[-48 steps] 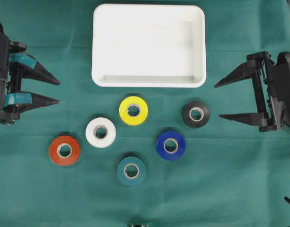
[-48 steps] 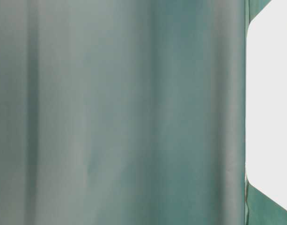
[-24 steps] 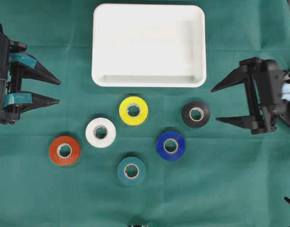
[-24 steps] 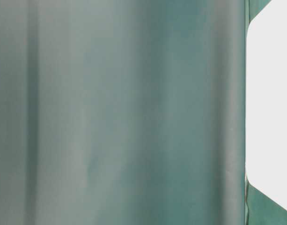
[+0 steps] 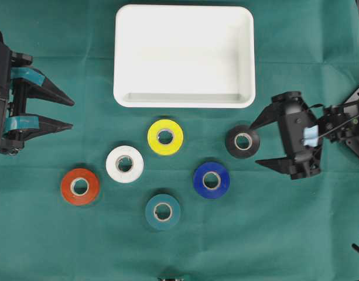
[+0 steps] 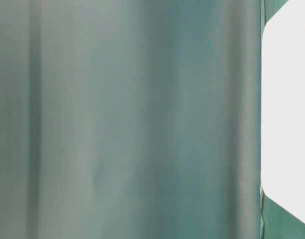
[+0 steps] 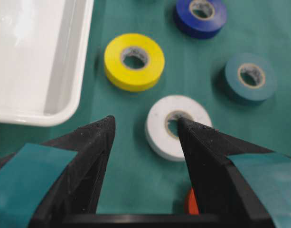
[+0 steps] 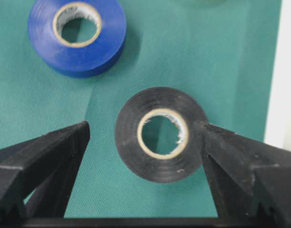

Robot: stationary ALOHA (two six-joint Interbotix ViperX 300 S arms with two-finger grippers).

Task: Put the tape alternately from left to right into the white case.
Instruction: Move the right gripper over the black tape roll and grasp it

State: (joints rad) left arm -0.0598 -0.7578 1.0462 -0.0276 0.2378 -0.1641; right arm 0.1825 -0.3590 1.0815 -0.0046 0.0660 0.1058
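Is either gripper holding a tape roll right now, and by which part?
Neither. The right gripper stands open around the black roll; the left gripper is open and empty.

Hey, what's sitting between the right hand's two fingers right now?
The black roll lies flat on the green cloth inside the right hand, whose fingers stand open. The right wrist view shows this best.

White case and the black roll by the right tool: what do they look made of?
White case: apparently glossy moulded plastic, with soft highlights and rounded corners. Black roll: likely vinyl tape, smooth with a dull sheen and fine wound layers, on a pale core that looks like cardboard.
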